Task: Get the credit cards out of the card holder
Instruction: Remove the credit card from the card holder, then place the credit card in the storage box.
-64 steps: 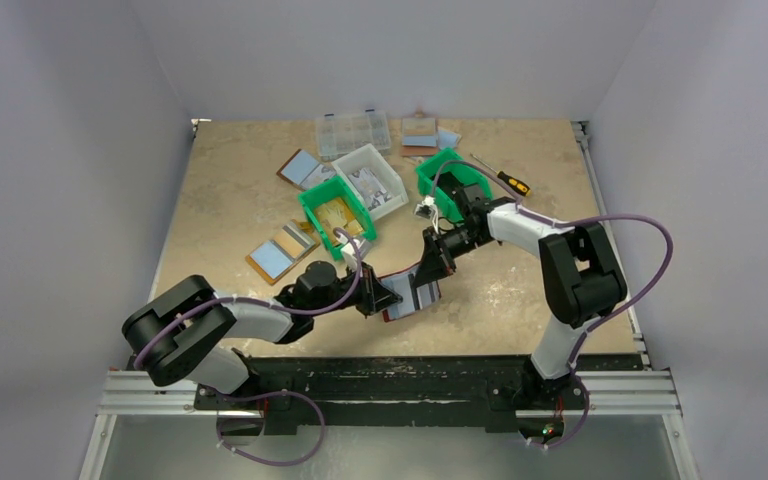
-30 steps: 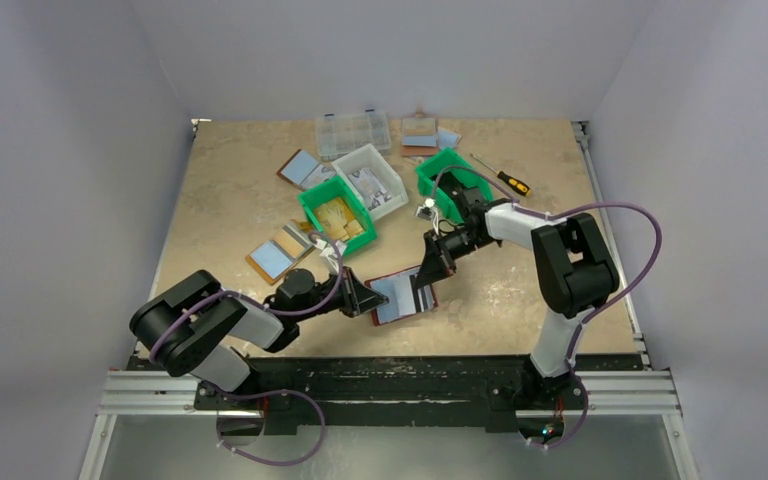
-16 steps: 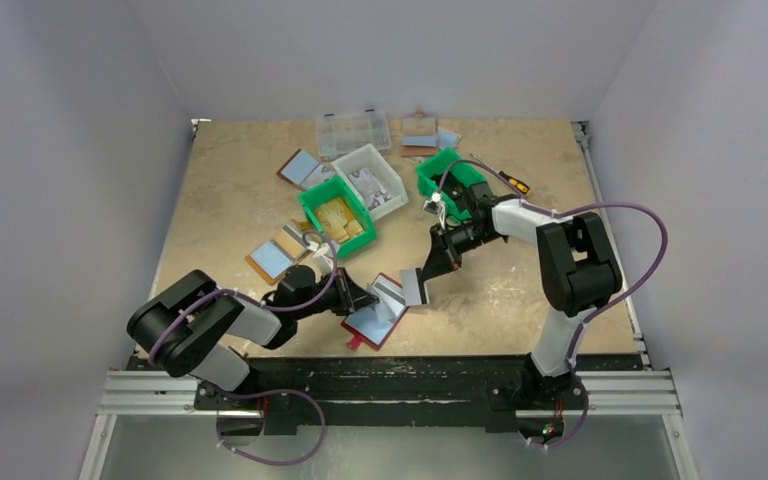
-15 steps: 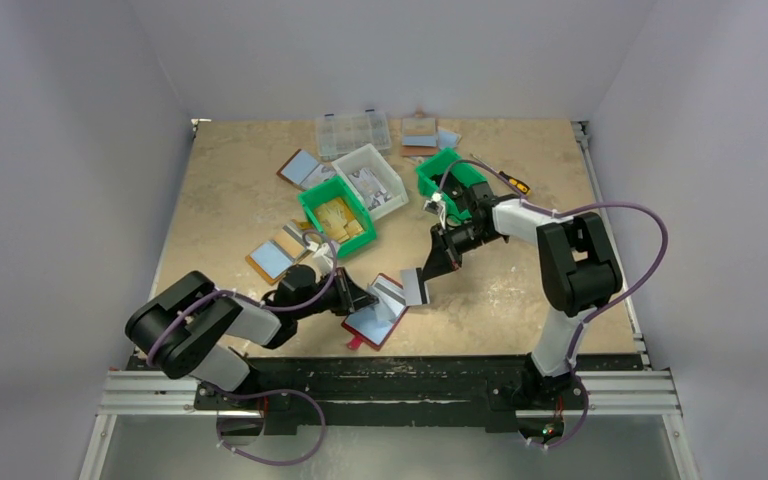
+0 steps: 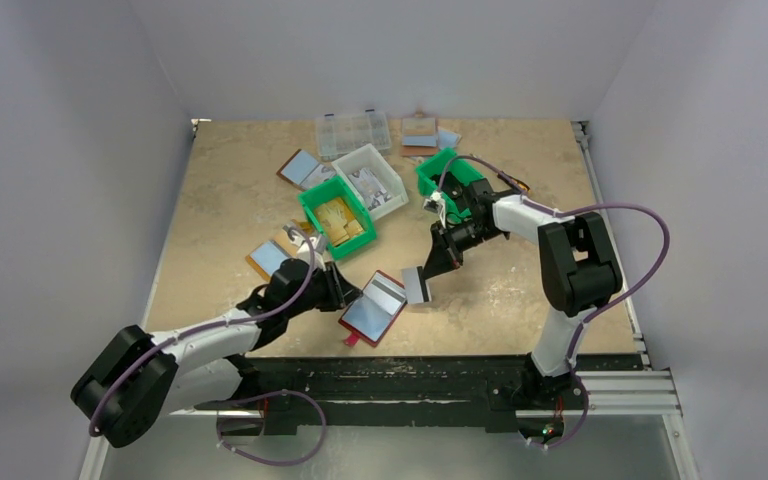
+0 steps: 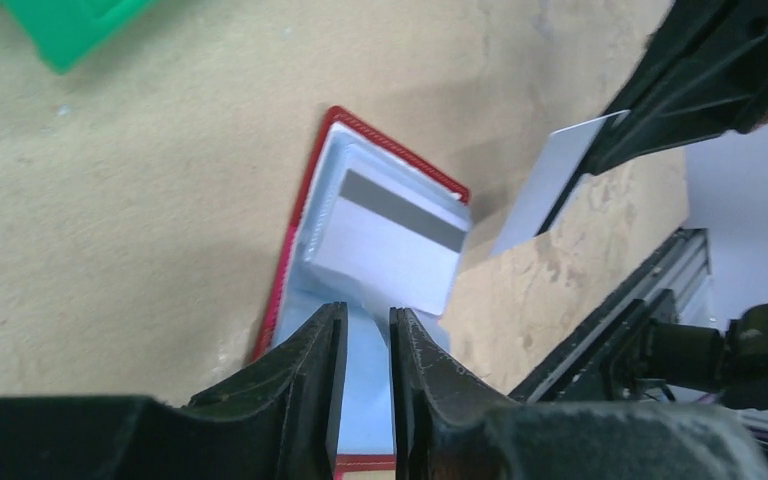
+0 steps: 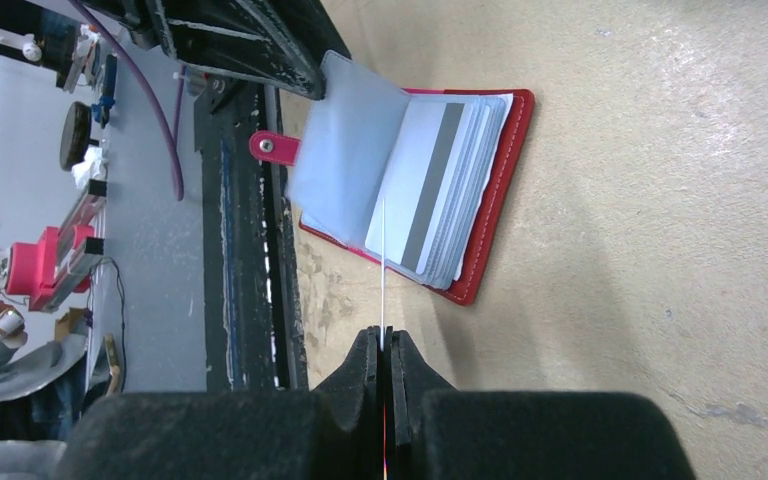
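Observation:
The card holder (image 5: 372, 308) lies open on the table, red rim down and pale blue panels up; in the right wrist view the card holder (image 7: 490, 215) shows its red tab and a stack of sleeves. A grey credit card (image 6: 392, 232) with a dark band lies flat in the sleeves. My left gripper (image 5: 344, 290) hovers at the holder's left edge, and in its wrist view the left gripper (image 6: 368, 314) is slightly open, blue panel showing through the gap. My right gripper (image 5: 438, 264) is shut on another credit card (image 5: 417, 285), lifted just right of the holder and seen edge-on as a thin card (image 7: 384, 265).
Two green bins (image 5: 336, 218) (image 5: 450, 178), a white bin (image 5: 371, 178) and a clear organiser box (image 5: 353, 130) stand behind. Tan-rimmed bifolds (image 5: 280, 252) (image 5: 305, 167) lie at the left. A screwdriver (image 5: 508, 181) lies far right. The black front rail (image 5: 390, 372) is close to the holder.
My left gripper has loosened its hold and drawn back left, the arm stretching low. The card holder now lies flat and open. The right gripper, still shut on its card, has lifted slightly away.

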Action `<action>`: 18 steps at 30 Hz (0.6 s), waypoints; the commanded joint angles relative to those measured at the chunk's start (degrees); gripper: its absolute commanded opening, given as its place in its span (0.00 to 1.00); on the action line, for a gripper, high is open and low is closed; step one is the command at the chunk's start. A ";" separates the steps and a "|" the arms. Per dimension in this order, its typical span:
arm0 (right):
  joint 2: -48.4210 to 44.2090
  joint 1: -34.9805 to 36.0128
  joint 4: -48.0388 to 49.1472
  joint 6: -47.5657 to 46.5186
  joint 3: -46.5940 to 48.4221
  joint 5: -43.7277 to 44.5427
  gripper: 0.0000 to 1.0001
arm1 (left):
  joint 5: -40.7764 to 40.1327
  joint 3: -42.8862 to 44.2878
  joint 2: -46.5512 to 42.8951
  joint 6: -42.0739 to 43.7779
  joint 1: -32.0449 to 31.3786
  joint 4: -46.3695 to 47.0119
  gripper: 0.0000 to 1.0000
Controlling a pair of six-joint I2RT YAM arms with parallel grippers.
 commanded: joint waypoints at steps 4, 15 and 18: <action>-3.32 -0.24 -2.23 -3.43 2.14 -0.33 0.00 | -6.02 3.29 -2.73 4.36 0.62 -15.06 0.22; -6.70 -0.32 -5.79 -9.59 3.38 0.67 0.00 | -12.00 0.14 -29.31 -2.99 0.69 -28.56 0.58; -9.26 -0.33 -4.58 -9.94 2.71 2.20 0.00 | -13.07 -0.38 -35.06 -5.61 0.68 -29.85 0.84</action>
